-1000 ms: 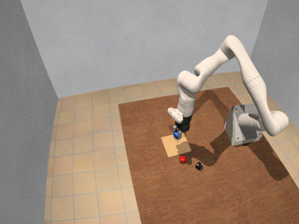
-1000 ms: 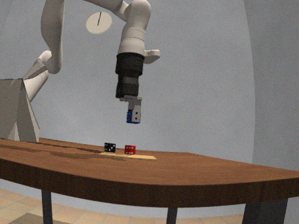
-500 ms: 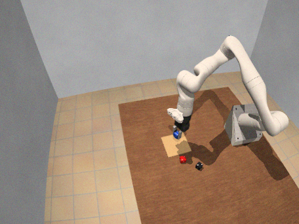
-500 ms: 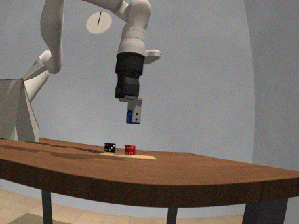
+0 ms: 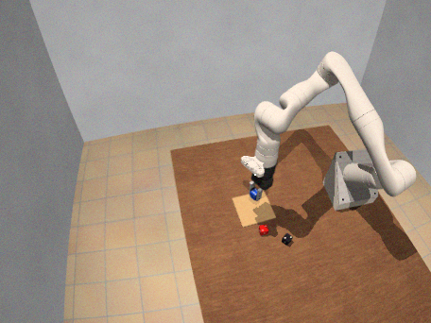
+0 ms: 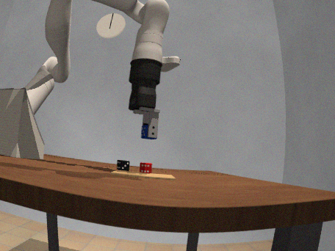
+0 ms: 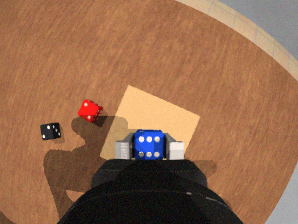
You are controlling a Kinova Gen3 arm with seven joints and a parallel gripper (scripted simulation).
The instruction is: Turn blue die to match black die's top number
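Observation:
My gripper [image 6: 149, 131] is shut on the blue die [image 6: 145, 131] and holds it well above the table, over the tan mat [image 5: 253, 209]. The die also shows between the fingers in the wrist view [image 7: 148, 144], its facing side showing six pips, and in the top view [image 5: 255, 194]. The mat [image 7: 156, 119] lies flat on the brown table. The black die [image 5: 286, 239] sits on the table off the mat, right of the red die [image 5: 264, 229]. In the wrist view the black die [image 7: 51, 131] and red die [image 7: 89, 110] lie left of the mat.
The arm's grey base block [image 5: 351, 179] stands at the table's right side. The table's curved edge [image 7: 220, 12] runs behind the mat in the wrist view. The arm casts a dark shadow over the mat's right part.

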